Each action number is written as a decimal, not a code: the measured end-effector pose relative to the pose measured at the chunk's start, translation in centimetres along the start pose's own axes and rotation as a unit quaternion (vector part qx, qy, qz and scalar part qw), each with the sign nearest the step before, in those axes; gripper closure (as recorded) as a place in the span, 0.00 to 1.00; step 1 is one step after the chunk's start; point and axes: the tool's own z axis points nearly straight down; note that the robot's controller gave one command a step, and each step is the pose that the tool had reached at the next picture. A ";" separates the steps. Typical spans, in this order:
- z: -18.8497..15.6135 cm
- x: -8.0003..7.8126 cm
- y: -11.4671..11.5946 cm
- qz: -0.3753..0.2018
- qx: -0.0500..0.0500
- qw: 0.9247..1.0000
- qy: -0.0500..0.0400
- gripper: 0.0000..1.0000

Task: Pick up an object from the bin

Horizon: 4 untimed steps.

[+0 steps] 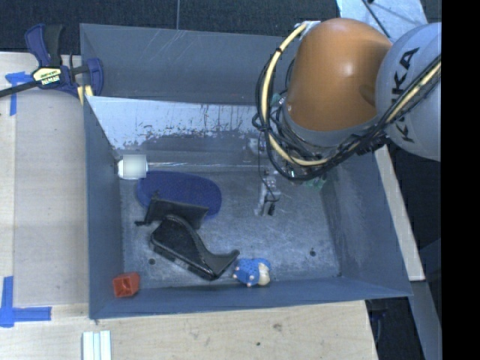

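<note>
- Bin (101, 223): grey metal with sloping walls; scuffed marks run along the back wall.
- Arm: enters from the right of the camera view. It carries a rounded orange cover (334, 70) at the wrist, with black and yellow cables (296, 160) looped beneath it.
- End effector (268, 201): hangs below the cables over bare floor, somewhat right of the bin's centre. Its fingers stand narrow, close together, with nothing between them. It touches none of the things.
- Clear tube (196, 158): lies along the foot of the back wall, with its white cap (133, 166) at the left end. Its right end lies near the end effector, towards the back wall.
- Blue oval pad (184, 190): lies flat in the left half, just in front of the tube. It is the thing nearest the end effector on its left, and apart from it.
- Black angular object (184, 242): lies partly over the front edge of the blue pad and reaches diagonally towards the front wall, with a bent end pointing right.
- Small blue, white and yellow toy figure (251, 273): lies at the foot of the front wall, just beside the black object's bent end, in front of the end effector and apart from it.
- Red-orange cube (126, 285): sits in the front left corner, well apart from the end effector.
</note>
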 end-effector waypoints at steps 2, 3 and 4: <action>15.0 -2.5 9.3 -0.088 -0.001 0.996 -0.011 0.00; 17.4 -6.3 8.3 -0.107 -0.001 0.994 -0.004 0.00; 17.1 -6.3 8.4 -0.106 -0.001 0.994 -0.004 1.00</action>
